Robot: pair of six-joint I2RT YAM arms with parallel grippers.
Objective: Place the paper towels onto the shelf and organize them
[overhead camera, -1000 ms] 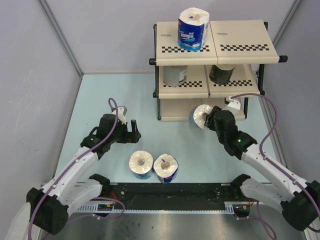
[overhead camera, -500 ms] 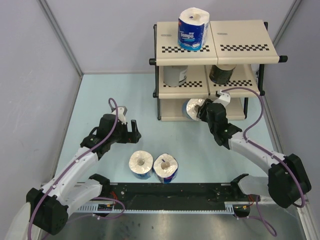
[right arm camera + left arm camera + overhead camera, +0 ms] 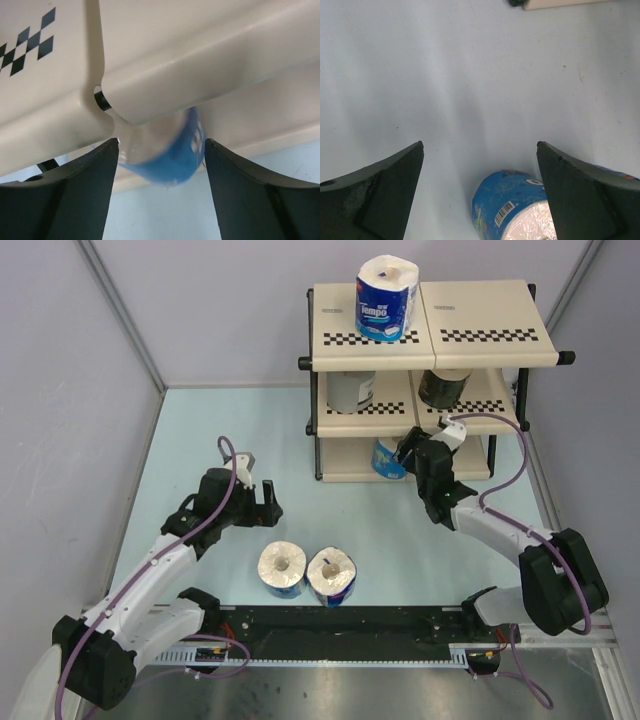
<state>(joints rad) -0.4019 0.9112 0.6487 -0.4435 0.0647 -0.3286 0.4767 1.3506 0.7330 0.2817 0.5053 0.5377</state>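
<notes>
The shelf stands at the back right. One blue-wrapped paper towel roll stands on its top tier, and a grey can and a dark can sit on the middle tier. Another blue roll lies at the front of the bottom tier. My right gripper is right at it. In the right wrist view this roll is blurred between my parted fingers, under the shelf edge. My left gripper is open and empty behind two blue rolls on the table.
Grey partition walls close in the table at the left, back and right. The left wrist view looks down at one of the floor rolls near the open fingers. The black base rail runs along the near edge.
My right arm has carried the blue roll forward into the bottom tier of the shelf, and its fingers have spread wider. The left arm has not moved.
</notes>
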